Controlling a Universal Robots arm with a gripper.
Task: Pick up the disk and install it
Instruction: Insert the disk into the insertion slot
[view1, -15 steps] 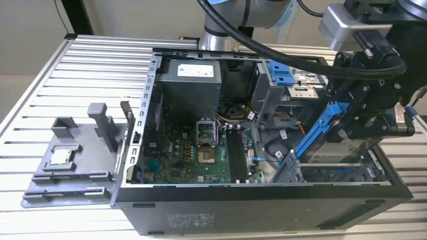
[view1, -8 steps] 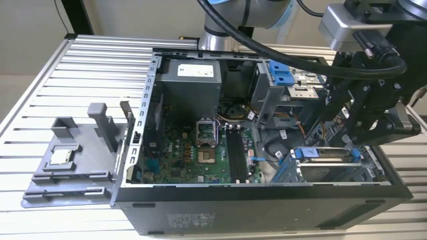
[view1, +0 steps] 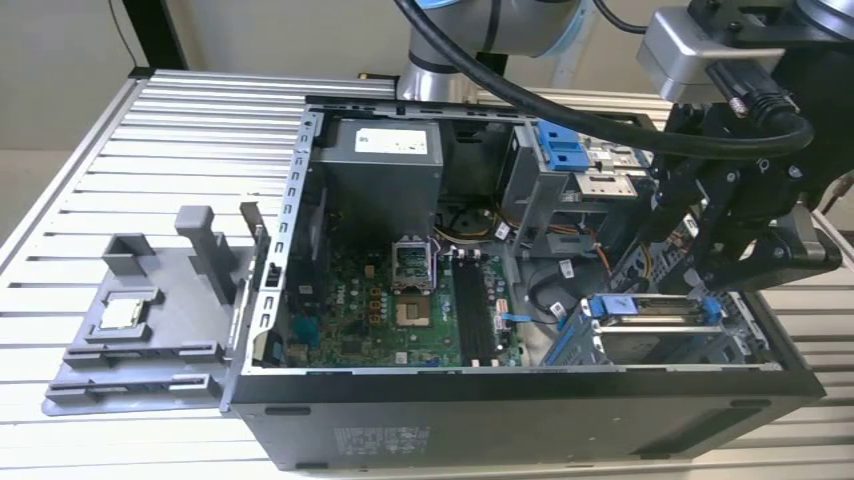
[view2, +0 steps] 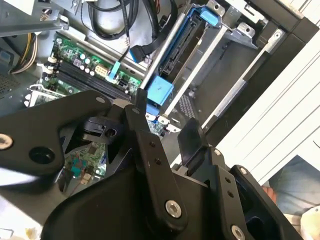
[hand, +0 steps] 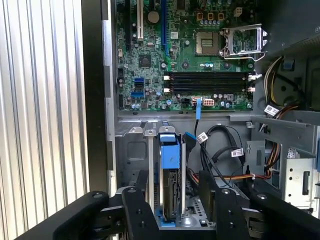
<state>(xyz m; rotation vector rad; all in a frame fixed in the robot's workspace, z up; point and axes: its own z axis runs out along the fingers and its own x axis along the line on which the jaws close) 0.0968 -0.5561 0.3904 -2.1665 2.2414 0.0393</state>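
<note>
Item: disk (hand: 169, 167), silver-grey drive in a blue bracket, stood on edge.
Location: inside drive cage (view1: 667, 335), approx. 4 o'clock of the open PC case (view1: 534, 425) in the exterior view; motherboard (view1: 400, 300) lies toward 9 o'clock of the cage.
Seating: in the first wrist view the disk sits down btwn the cage rails (hand: 149, 155). Can't tell if it is fully home.
Claw (hand: 172, 189): wide open, nothing held. One finger each side of the disk, w/ a visible gap both sides and no contact.
Arm: over the cage, approx. 3 o'clock of the case in the exterior view.
Step (judged): install end of the task, w/ disk in bay and claw straddling it unloaded.
Technique: keep claw centred on the disk w/ equal gap per side. Travel only along the rail line; sideways drift could catch the bracket and cock the drive.
Hazard 1: rails are just beside the fingers, so a snag is likely if the wrist rotates.
Hazard 2: cables (hand: 220, 150) w/ white tags run near the cage on one side; keep the finger off them.
Check: bracket should sit square w/ the rails; a tilt would suggest it is not latched.
Surroundings: slatted metal worktop (view1: 160, 150) carries the case. Grey fixture (view1: 147, 350) w/ small square chip (view1: 124, 312) is at 9 o'clock, well apart, and not part of this step.
</note>
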